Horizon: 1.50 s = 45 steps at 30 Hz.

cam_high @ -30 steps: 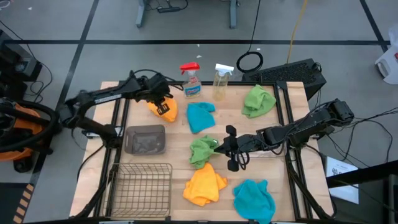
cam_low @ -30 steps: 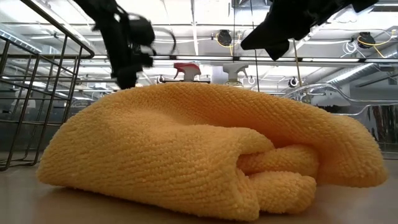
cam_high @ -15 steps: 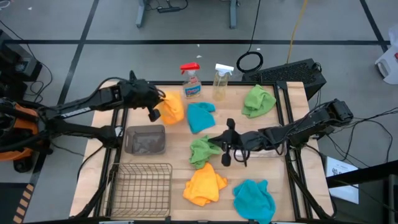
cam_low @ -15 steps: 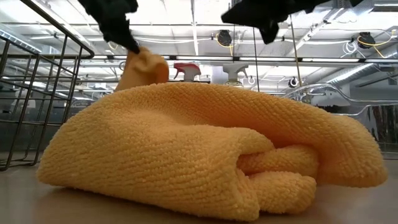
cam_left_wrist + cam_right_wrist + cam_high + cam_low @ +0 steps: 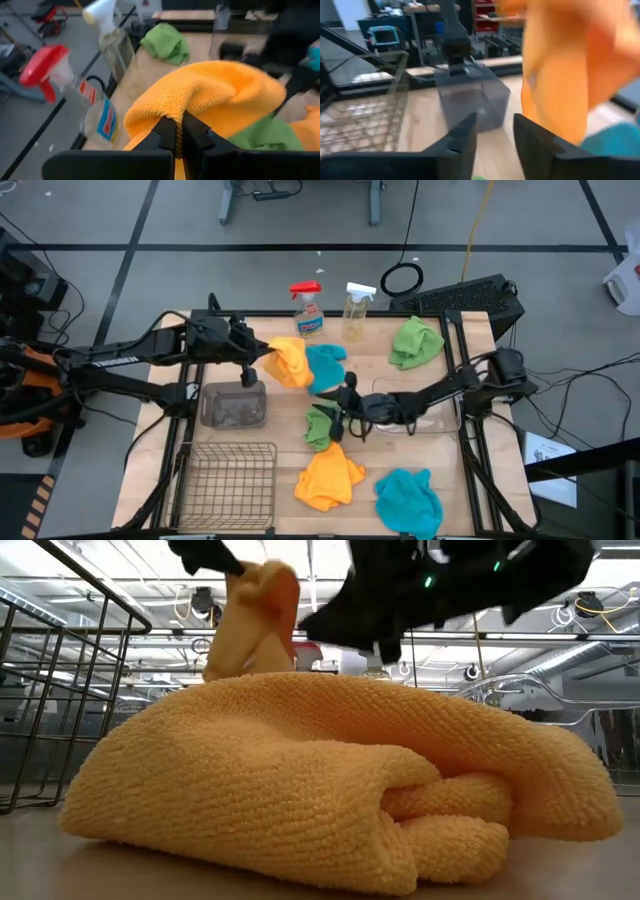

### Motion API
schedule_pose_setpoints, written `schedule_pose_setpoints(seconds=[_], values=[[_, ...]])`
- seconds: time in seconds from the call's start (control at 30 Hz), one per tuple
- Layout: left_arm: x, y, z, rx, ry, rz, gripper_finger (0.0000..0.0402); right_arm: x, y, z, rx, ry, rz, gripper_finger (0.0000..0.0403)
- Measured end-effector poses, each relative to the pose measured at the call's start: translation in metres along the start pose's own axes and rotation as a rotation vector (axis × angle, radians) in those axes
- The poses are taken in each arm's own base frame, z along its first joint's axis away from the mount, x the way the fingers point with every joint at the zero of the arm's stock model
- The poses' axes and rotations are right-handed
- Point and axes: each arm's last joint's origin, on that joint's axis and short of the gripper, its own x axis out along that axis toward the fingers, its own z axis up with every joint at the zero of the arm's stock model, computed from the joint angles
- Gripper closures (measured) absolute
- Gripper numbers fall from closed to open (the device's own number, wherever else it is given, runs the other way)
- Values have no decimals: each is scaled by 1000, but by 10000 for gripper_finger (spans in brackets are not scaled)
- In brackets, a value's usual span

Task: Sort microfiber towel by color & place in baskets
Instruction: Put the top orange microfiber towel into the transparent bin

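So the yellow-orange towel (image 5: 288, 363) is up off the table (image 5: 455, 500), pinched tight in the left gripper (image 5: 258, 363) fingers, hanging just past the smoky grey tub (image 5: 233, 404) and partly over one teal towel (image 5: 325, 367). The right gripper (image 5: 345, 418) sits right over the green towel (image 5: 320, 426) mid-table, fingers parted with nothing between them. A second yellow-orange towel (image 5: 330, 475) lies at the front, the other teal towel (image 5: 408, 500) just beside it, and another green towel (image 5: 416, 342) at the far right corner. The wire basket (image 5: 225, 472) sits front left. Two spray bottles (image 5: 308, 310) stand along the back edge.
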Motion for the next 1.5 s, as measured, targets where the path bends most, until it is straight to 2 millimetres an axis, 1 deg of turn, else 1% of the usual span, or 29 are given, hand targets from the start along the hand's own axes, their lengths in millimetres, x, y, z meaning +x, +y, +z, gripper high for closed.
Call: schedule_pose_setpoints(seconds=[0.07, 0.17, 0.3, 0.43, 0.57, 0.7, 0.83, 1.03, 1.17, 1.33, 1.5], values=[[-5, -3, 7, 21, -25, -16, 391, 7, -5, -9, 1, 9, -19, 240], [-13, -6, 17, 31, -66, -34, 391, 12, -10, -16, -10, 2, -67, 200], [-24, -9, 28, 56, -116, -56, 391, 14, -16, -16, -58, -7, -137, 155], [-27, -13, 34, 58, -164, -82, 391, 16, -20, -13, -136, -24, -172, 131], [-25, -17, 36, 55, -174, -101, 391, 17, -17, -3, -317, -63, -267, 124], [-19, -23, 36, 38, -154, -123, 391, 15, -1, 16, -471, -128, -344, 124], [-13, -27, 35, 24, -138, -138, 391, 10, 18, 30, -573, -176, -383, 124], [-7, -34, 35, 37, -116, -158, 391, 0, 46, 44, -697, -200, -408, 124], [-1, -40, 34, 49, -95, -176, 391, -4, 57, 51, -753, -199, -431, 124], [10, -49, 31, 68, -58, -232, 391, -6, 65, 58, -820, -210, -422, 124], [22, -60, 28, 89, -19, -279, 391, -5, 65, 59, -863, -203, -422, 124]])
